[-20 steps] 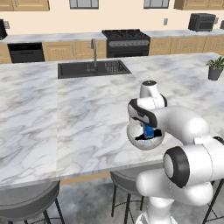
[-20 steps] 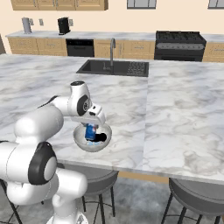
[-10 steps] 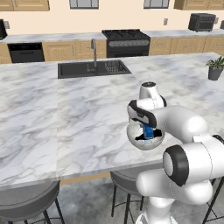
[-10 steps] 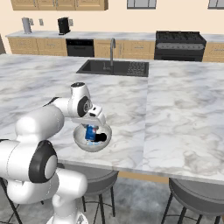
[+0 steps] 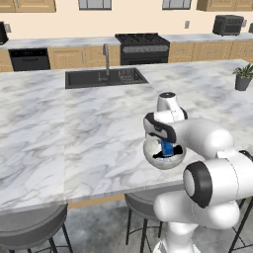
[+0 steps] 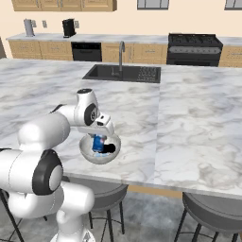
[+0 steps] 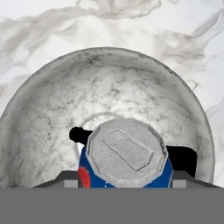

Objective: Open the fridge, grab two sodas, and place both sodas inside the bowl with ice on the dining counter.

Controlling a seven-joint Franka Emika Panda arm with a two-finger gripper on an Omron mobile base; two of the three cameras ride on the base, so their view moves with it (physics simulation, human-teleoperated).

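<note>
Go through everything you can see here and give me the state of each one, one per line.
soda: upright, inside the bowl, between the jaws.
bowl: on the dining counter near its front edge, holding one can.
gripper: lowered into the bowl, jaws around the can.
dining counter: marble top.
stools: tucked under the counter edge.

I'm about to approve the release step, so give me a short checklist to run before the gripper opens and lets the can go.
1. Soda can is over the bowl: ok.
2. Can upright, silver top facing the hand camera: ok.
3. Gripper closed on the can, dark fingers either side: ok.
4. Bowl fully on the dining counter, near its front edge: ok.
5. Can bottom resting on the bowl floor: cannot tell.
6. A second can already in the bowl: no.
</note>
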